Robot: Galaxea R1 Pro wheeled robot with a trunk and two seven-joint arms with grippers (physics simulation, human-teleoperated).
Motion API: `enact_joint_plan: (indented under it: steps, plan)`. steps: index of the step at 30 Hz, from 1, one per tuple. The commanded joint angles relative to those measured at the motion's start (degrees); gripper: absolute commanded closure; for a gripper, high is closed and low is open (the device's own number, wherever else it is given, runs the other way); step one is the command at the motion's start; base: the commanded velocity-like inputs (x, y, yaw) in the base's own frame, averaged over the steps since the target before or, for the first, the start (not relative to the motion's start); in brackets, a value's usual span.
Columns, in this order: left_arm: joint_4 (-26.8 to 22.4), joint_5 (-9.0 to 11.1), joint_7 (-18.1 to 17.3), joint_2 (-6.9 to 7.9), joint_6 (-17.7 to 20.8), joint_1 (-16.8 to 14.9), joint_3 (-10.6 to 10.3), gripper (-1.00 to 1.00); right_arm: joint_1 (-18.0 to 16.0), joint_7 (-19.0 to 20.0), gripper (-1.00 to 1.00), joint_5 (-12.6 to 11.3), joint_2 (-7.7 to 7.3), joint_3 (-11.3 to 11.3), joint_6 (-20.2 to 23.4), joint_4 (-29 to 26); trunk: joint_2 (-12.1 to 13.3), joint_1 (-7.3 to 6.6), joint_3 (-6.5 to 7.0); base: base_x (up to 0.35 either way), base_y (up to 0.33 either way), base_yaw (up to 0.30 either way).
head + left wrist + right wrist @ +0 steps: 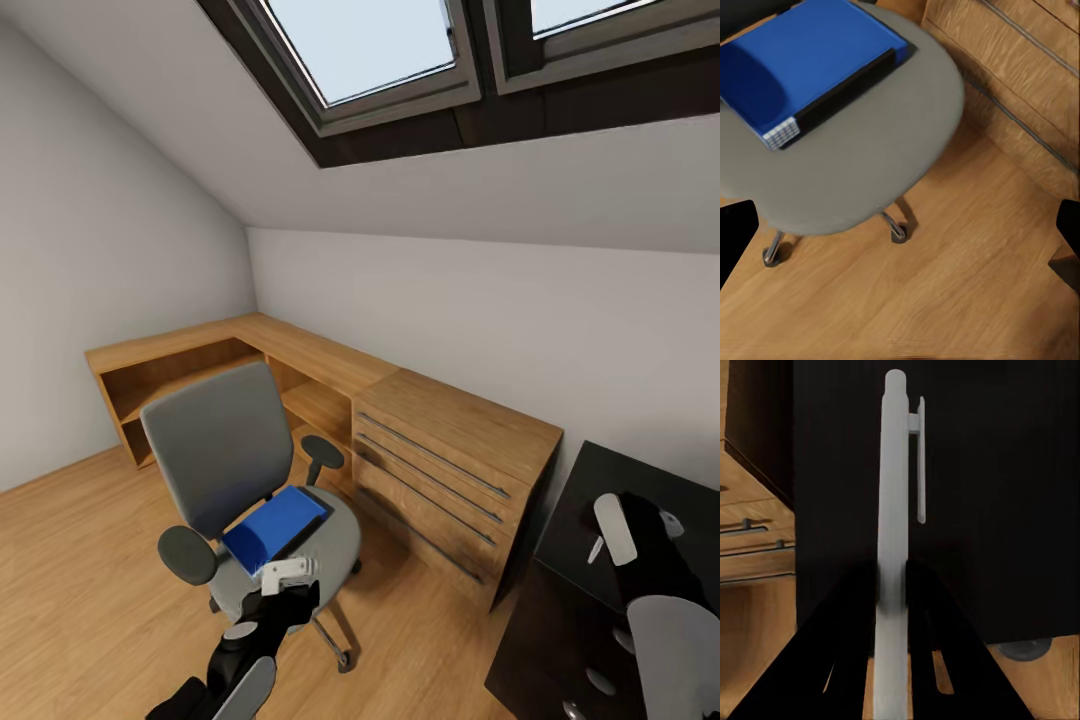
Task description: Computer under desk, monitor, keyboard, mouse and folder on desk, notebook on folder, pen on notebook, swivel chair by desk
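Note:
The grey swivel chair (225, 450) stands on the wood floor with the blue folder (275, 525) lying on its seat (870, 150). My left gripper (288, 572) hovers open over the seat's front edge, a little short of the folder (802, 60); its fingers (735, 232) are spread wide. My right gripper (894, 607) is shut on the pale grey pen (894, 495), held above the black desk (590, 480). The pen (597, 548) shows small beside that gripper (612, 540). The computer, monitor, keyboard, mouse and notebook are out of view.
Light oak drawers (440, 470) with long bar handles stand between the chair and the black desk, joined to an oak corner shelf unit (200, 360). Sloped pale walls and a skylight (380, 50) rise above. Bare plank floor (80, 580) lies left of the chair.

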Motion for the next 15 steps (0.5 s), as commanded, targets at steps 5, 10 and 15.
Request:
enact_joint_plan:
  steps: [5, 10, 15]
  plan:
    - [-2.2, 0.4, 1.2, 1.39, 0.1, 0.0, -4.0, -1.00, -0.1, 0.6, 1.00, -0.6, -1.13, 1.3, -0.7, 3.2, -0.1, 0.01, -0.07, 0.000, 0.000, 0.000]
    - [-2.9, 0.7, 3.9, 1.88, 0.1, 0.0, -5.8, -1.00, -0.2, 3.4, 1.00, -0.4, -1.58, 1.7, -1.7, 3.9, -0.1, 0.01, -0.07, 0.054, -0.010, 0.000]
    - [-2.9, 0.8, 4.5, 1.90, 0.1, 0.0, -6.2, -1.00, -0.2, 3.9, 1.00, -0.4, -1.66, 2.3, -2.6, 3.9, -0.1, 0.01, -0.07, 0.278, -0.072, 0.000]
